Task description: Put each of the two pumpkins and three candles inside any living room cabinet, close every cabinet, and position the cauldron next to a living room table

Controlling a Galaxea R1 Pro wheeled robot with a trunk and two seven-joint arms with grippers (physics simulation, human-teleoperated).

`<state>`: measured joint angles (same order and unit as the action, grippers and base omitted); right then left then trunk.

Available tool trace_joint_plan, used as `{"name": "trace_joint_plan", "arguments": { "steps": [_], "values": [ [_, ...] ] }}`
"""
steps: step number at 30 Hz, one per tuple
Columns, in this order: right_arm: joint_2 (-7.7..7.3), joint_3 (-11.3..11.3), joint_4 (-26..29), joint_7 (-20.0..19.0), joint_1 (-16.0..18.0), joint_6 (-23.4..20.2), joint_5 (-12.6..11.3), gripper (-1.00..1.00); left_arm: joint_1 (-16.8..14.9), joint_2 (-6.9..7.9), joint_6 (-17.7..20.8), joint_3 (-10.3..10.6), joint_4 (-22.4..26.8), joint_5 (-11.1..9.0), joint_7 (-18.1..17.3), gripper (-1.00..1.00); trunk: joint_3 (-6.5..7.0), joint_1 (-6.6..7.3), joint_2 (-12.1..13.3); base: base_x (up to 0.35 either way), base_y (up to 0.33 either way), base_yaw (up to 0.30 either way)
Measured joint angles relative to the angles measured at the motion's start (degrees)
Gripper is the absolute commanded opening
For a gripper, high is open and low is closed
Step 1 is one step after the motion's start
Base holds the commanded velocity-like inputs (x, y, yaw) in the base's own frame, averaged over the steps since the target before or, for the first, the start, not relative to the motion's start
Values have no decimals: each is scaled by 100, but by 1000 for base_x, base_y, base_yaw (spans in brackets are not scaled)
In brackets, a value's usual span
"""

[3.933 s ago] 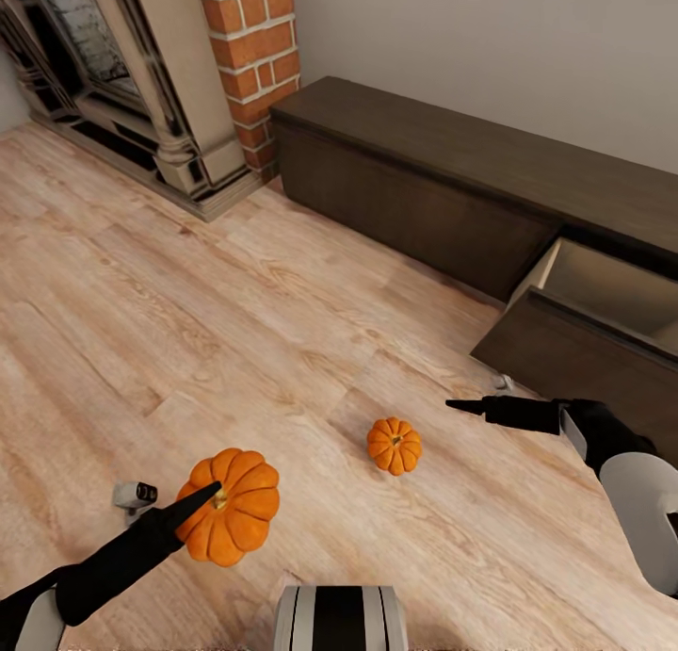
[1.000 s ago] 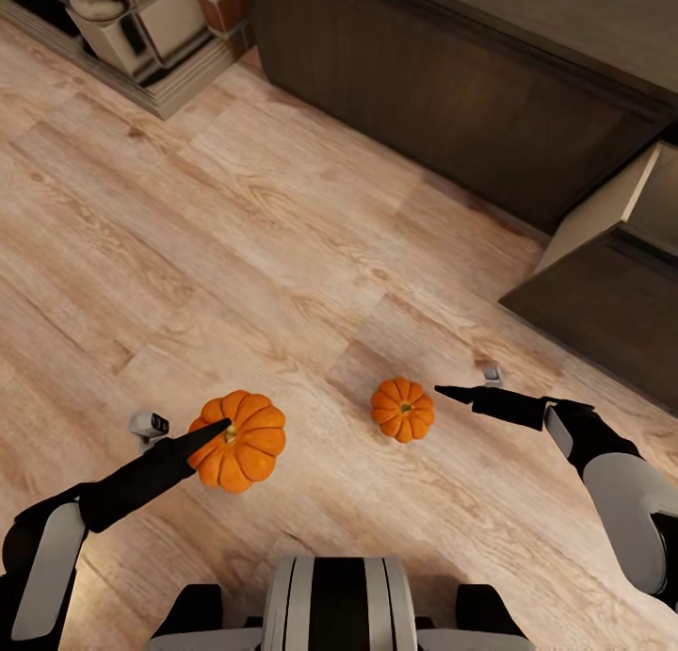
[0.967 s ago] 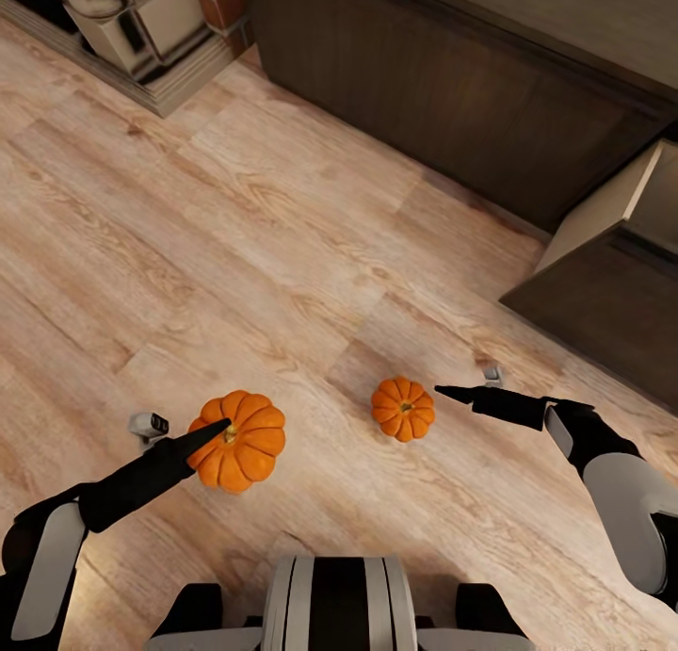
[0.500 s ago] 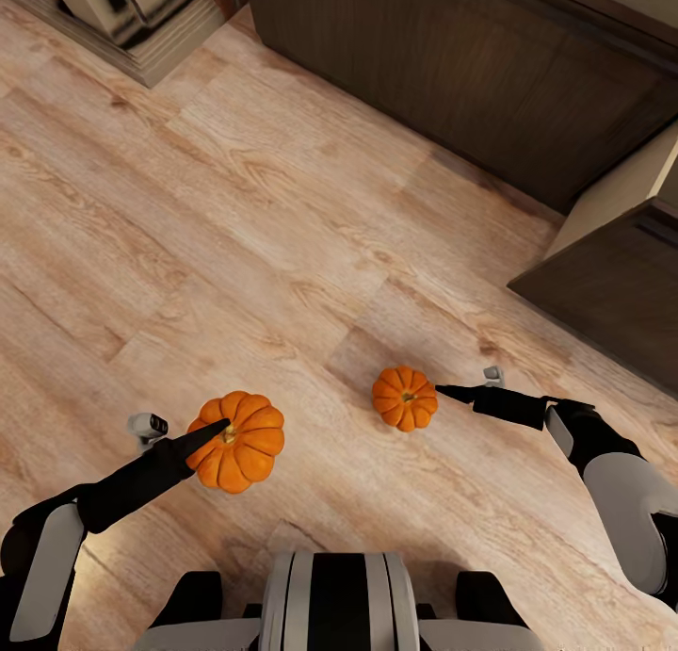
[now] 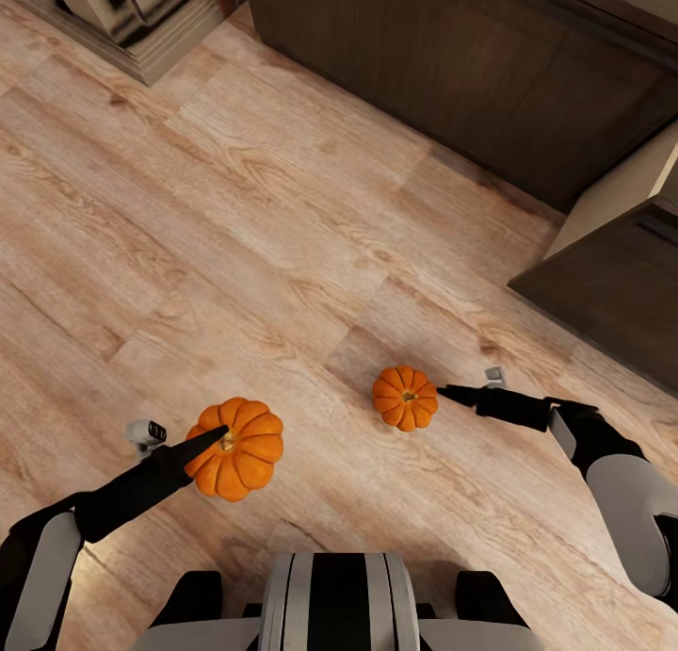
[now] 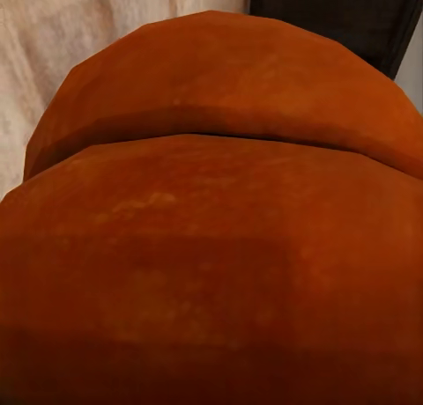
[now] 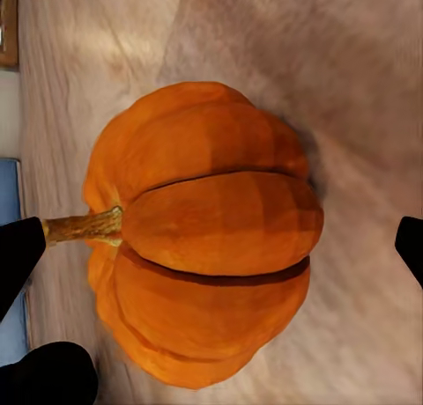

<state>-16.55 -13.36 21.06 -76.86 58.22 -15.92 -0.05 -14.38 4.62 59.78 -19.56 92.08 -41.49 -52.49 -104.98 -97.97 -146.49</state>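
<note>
We see 2 ribbed orange pumpkins on the pale wood-plank floor; the larger-looking ribbed orange pumpkin sits lower left of the head view, held at the tip of the black left gripper; its orange skin crowds the left wrist camera, so we take that claw as clamped on it. The smaller squat orange pumpkin with brown stem lies on the floor at centre right; the black right gripper points at it from just beside; in the right wrist view the 2 dark fingertips stand apart, 1 either side of that pumpkin, not touching. The long dark brown wood cabinet runs along the top; its pull-out front stands open at upper right.
</note>
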Motion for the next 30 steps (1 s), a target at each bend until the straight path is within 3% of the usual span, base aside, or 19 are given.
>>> {"name": "trace_joint_plan", "arguments": {
  "steps": [13, 30],
  "values": [
    [-87, -1, -5, -106, -36, 280, -12, 100, 8, 45, -3, 6, -4, 7, -160, -100, 0, -8, -4, 0, 0, 0],
    [-120, -4, -5, -52, -35, 261, -13, 100, 8, 39, -2, 6, -6, 10, -285, -100, 0, -36, -19, 0, 0, 0]
  ]
}}
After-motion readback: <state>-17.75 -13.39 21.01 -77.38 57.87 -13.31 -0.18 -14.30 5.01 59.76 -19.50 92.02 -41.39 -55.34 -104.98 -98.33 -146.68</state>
